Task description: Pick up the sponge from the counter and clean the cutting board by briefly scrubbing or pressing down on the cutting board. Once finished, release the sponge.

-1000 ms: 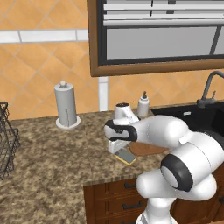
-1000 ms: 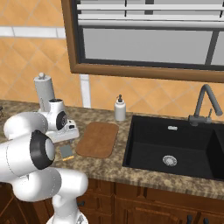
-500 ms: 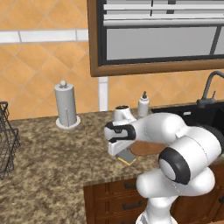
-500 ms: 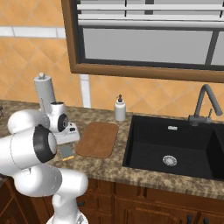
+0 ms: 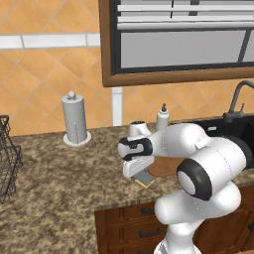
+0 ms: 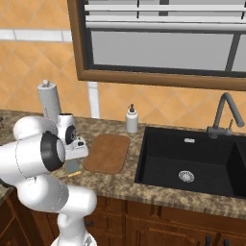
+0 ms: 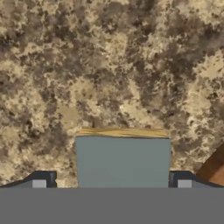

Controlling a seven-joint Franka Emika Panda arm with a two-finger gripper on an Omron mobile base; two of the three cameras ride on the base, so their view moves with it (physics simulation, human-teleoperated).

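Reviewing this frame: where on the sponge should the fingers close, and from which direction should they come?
Grip the sponge across its two long side faces, coming straight down from above. It lies flat on the counter, grey-blue face up with the yellow layer beneath, so only its thin sides offer opposing surfaces. In the hand view the fingers already straddle it, one on each side, with the cutting board corner just beside.

- the arm is folded low, elbow bent, wrist turned downward.
- the gripper points straight down, its fingertips spread wide apart, one at each side.
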